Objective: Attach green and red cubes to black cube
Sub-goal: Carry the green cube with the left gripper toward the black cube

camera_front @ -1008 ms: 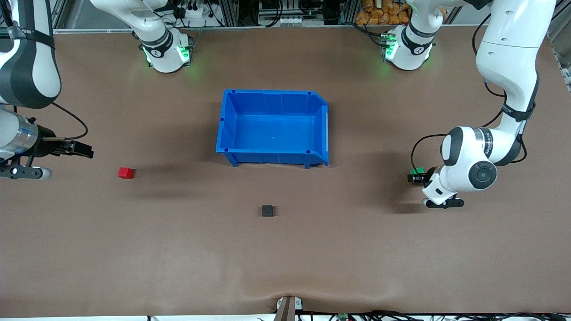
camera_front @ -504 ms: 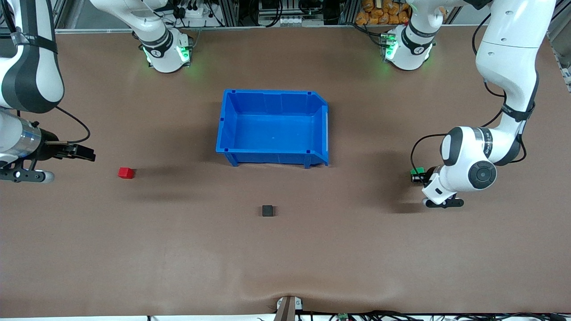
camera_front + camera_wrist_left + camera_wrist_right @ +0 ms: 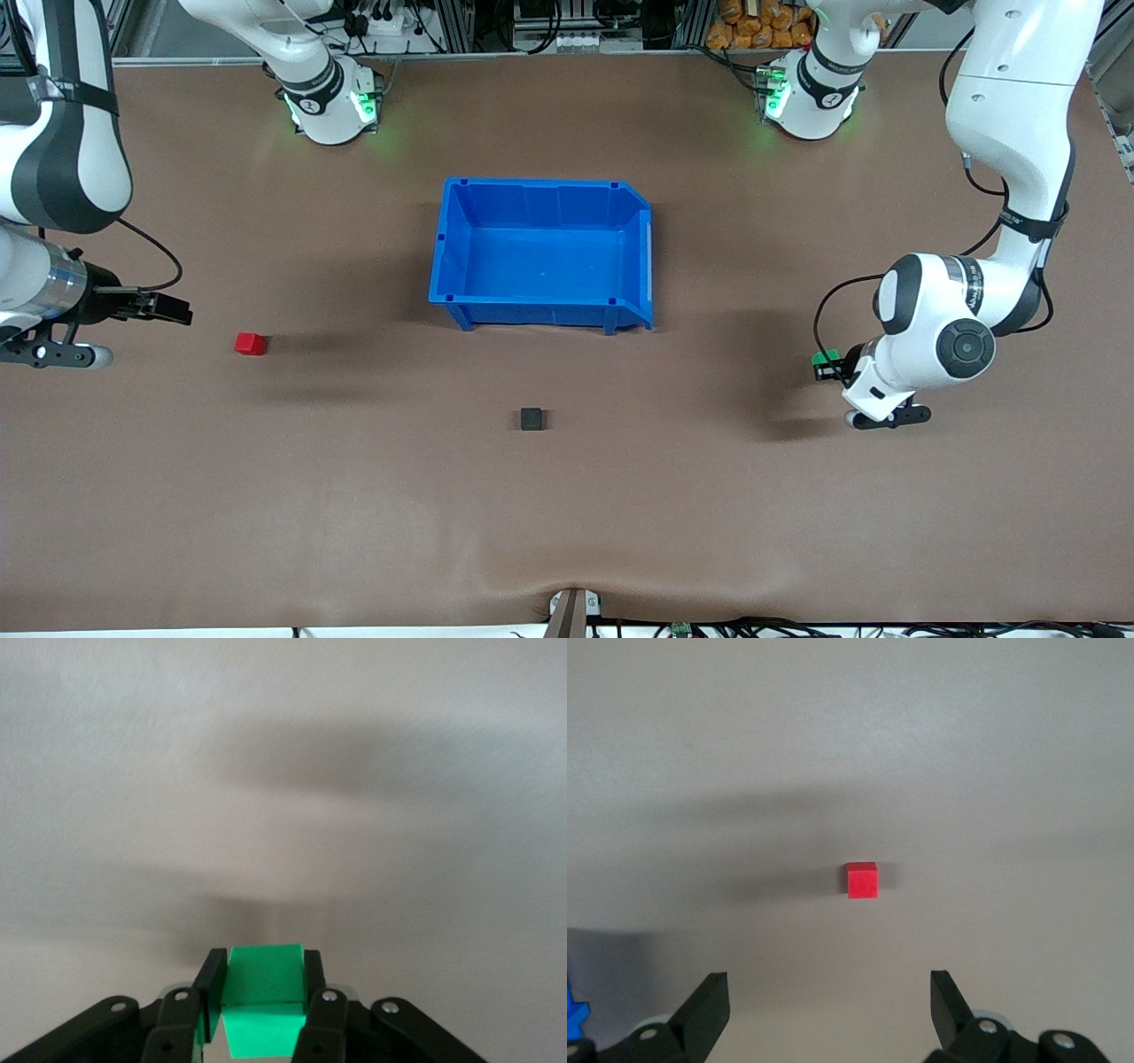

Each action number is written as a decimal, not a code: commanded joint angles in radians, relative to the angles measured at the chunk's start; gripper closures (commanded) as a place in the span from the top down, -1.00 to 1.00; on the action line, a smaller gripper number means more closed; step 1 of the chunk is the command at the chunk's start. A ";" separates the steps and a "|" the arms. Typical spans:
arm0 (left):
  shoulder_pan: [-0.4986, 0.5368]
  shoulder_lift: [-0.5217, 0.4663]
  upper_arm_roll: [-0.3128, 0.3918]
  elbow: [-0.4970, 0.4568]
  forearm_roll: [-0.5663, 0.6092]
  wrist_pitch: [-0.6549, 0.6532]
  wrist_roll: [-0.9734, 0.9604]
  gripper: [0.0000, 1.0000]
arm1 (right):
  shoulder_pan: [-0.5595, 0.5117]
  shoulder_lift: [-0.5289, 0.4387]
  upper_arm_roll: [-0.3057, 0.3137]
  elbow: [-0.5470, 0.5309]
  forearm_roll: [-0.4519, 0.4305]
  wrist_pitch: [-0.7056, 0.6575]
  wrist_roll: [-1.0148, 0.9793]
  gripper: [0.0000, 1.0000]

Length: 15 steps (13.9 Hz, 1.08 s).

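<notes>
My left gripper [image 3: 827, 363] is shut on the green cube [image 3: 827, 357] near the left arm's end of the table; the left wrist view shows that cube [image 3: 263, 974] pinched between the two black fingers [image 3: 210, 988]. The red cube [image 3: 251, 343] lies on the brown table toward the right arm's end. My right gripper [image 3: 170, 310] hovers open close to it, and in the right wrist view the red cube [image 3: 863, 880] sits ahead of the wide-apart fingers [image 3: 709, 1005]. The black cube [image 3: 532, 418] rests alone mid-table, nearer to the front camera than the bin.
A blue bin [image 3: 461, 257] stands with nothing in it at the middle of the table, farther from the front camera than the black cube. The two arm bases [image 3: 328, 102] stand along the table's edge farthest from the front camera.
The left gripper has closed on the green cube and shifted slightly with it. The right gripper has crept a little toward the red cube.
</notes>
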 commanded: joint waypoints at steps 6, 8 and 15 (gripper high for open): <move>-0.122 0.055 -0.011 0.160 -0.196 -0.016 -0.344 -1.00 | -0.021 0.020 0.009 -0.056 0.037 0.094 -0.013 1.00; -0.159 0.087 -0.011 0.204 -0.213 -0.016 -0.514 -1.00 | -0.022 0.020 0.007 -0.073 0.037 0.118 -0.013 1.00; -0.329 0.228 -0.011 0.378 -0.242 -0.004 -0.967 -1.00 | -0.035 0.058 0.007 -0.110 0.037 0.196 -0.015 1.00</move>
